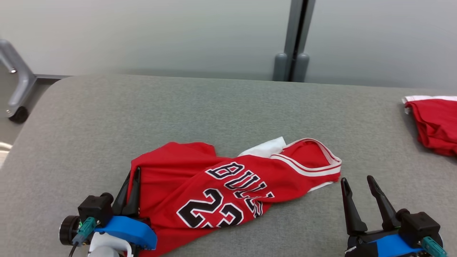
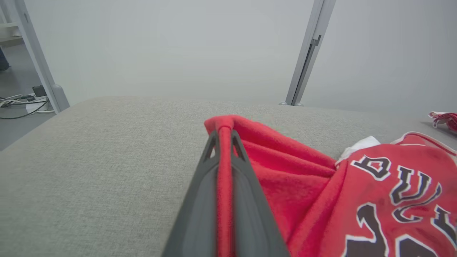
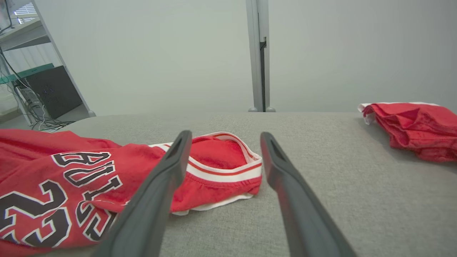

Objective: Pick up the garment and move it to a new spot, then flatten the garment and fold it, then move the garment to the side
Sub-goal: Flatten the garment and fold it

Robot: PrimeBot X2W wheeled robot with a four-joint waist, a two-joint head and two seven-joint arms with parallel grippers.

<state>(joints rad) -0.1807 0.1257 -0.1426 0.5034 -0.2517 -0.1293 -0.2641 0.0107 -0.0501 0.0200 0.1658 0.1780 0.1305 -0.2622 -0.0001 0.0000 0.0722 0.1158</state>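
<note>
Red basketball jersey [image 1: 214, 185], soft matte knit with black white-edged lettering, number 23 and white-and-red striped trim, lies crumpled on the near middle of the grey woven-fabric table top [image 1: 214, 107]. Left gripper [image 1: 134, 173], long dark tapered fingers, is pinched shut on a raised fold at the jersey's left edge; cloth runs up between the fingers. Right gripper [image 1: 357, 179] is spread open just beside the striped-trim end; contact unclear. Jersey's near edge is cut off by the frame, lettering tilted and partly creased. Second red cloth heap [image 1: 433, 125] sits far right, cropped.
</note>
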